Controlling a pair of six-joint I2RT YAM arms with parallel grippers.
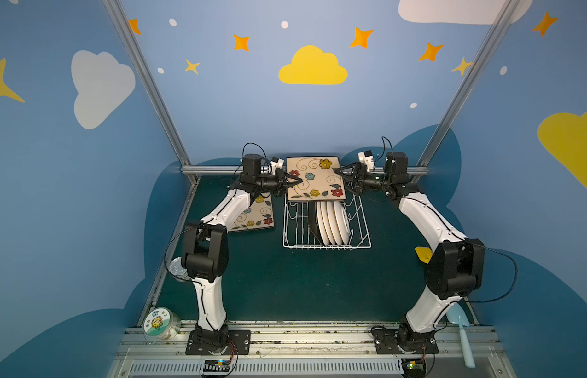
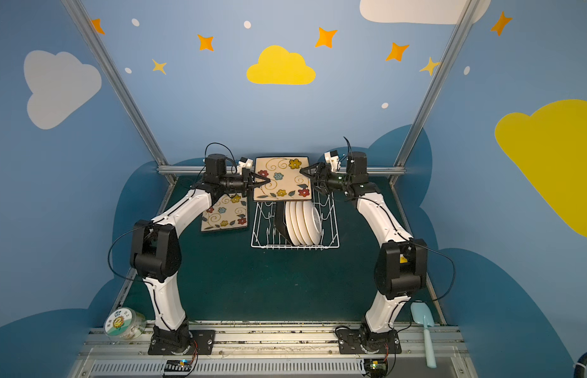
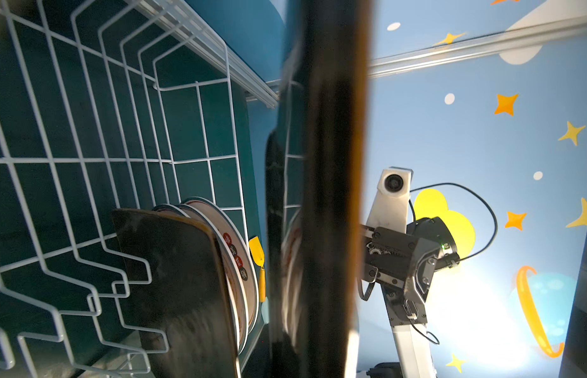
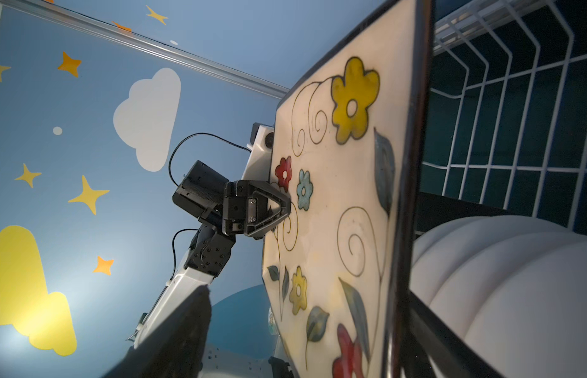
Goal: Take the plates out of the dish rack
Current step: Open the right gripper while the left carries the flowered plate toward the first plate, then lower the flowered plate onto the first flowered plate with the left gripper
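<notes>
- Held plate (image 1: 315, 178): square, flowered face turned up toward the top camera, lifted clear above the far end of the rack (image 1: 363, 225) in both top views.
- Left gripper (image 1: 295, 181): pinches the plate's left edge about mid-side. The right wrist view shows one of its fingers (image 4: 272, 191) pressed on the cream face.
- Right gripper (image 1: 339, 172): fingers spread astride the right edge. The right wrist view shows a gap between finger and face, so there is no clamp there and the left looks to carry the load alone.
- In the rack: one black-backed square plate (image 1: 313, 222) on edge, with a row of round plates (image 1: 333, 222) just beside it.
- Another square plate (image 1: 256, 217) lies flat on the mat (image 1: 285, 278) just left of the rack, partly under the left arm.
- Handling, judged: glazed ceramic, so stiff, fairly heavy, slick, and likely to chip or break if dropped. A one-edge pinch gives a long lever, and the plate probably wants to swing about the fingers.
- Best hold: mid-edge, deep bite over the rim, pads on face and back. Corners are poor.
- Likely next: right backs off and left carries the plate over to the flat one. Set down gently, since it is ceramic on ceramic.
</notes>
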